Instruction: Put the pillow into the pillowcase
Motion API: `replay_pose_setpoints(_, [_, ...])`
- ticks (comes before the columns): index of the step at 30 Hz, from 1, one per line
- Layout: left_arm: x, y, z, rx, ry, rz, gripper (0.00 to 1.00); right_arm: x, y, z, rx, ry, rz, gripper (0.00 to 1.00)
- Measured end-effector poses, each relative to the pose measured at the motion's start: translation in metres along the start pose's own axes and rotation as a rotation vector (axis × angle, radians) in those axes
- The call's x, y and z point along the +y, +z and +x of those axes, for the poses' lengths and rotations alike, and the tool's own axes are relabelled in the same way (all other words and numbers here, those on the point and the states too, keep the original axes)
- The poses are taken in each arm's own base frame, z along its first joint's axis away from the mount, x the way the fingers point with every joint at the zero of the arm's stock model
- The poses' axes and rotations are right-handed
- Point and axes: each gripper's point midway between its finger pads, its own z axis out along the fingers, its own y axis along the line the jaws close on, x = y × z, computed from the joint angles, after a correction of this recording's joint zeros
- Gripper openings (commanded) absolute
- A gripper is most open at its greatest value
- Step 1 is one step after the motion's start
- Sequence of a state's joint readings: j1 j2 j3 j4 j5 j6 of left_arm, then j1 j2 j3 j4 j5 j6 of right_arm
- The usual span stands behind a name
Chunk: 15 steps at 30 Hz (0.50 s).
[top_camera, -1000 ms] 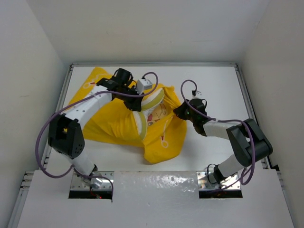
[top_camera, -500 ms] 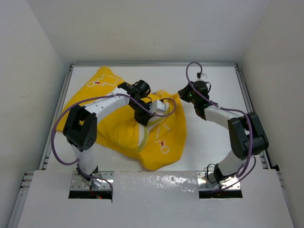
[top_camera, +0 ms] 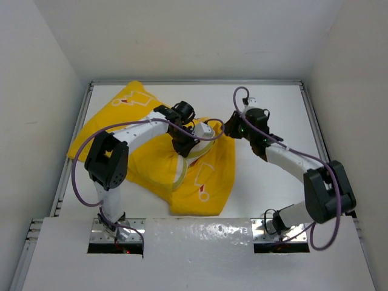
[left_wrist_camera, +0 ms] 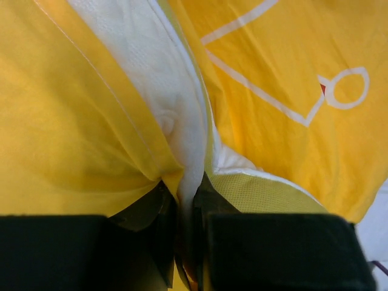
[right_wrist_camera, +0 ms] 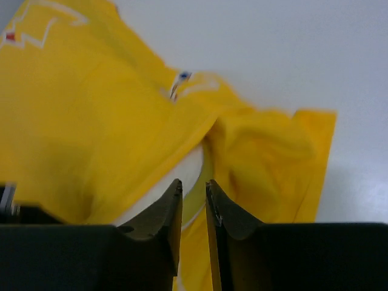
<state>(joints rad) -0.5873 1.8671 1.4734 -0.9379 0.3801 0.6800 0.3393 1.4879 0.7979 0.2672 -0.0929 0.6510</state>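
The white desk [top_camera: 273, 182] carries the yellow pillowcase [top_camera: 145, 157], spread from the centre toward 10 o'clock. The pillow [left_wrist_camera: 157, 79] sits mostly inside it, with a white strip bared at the opening. The left hand [left_wrist_camera: 187, 185] is clenched on that pillow edge and the yellow fabric. The right hand [right_wrist_camera: 194, 191], near the pillowcase's 2 o'clock corner, has its fingers a slit apart and grasps nothing.

White arms [top_camera: 138, 130] with black joints, black hands [right_wrist_camera: 193, 200], purple cables [top_camera: 74, 176].

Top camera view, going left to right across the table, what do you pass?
The pillowcase → left gripper → right gripper → bare table.
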Motion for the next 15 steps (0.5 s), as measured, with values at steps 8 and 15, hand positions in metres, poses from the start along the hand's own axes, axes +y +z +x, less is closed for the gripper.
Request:
replay_pose_setpoints(8, [0.005,-0.003,-0.011,-0.033,-0.026,-0.026,0.0,0.028,-0.012,0.099,0.236,-0.067,-0.079,0.53])
replay_pose_setpoints(15, [0.007,-0.009,-0.019,-0.05,-0.032,-0.037,0.0,0.001,0.013,0.137,0.352,-0.042,-0.001,0.55])
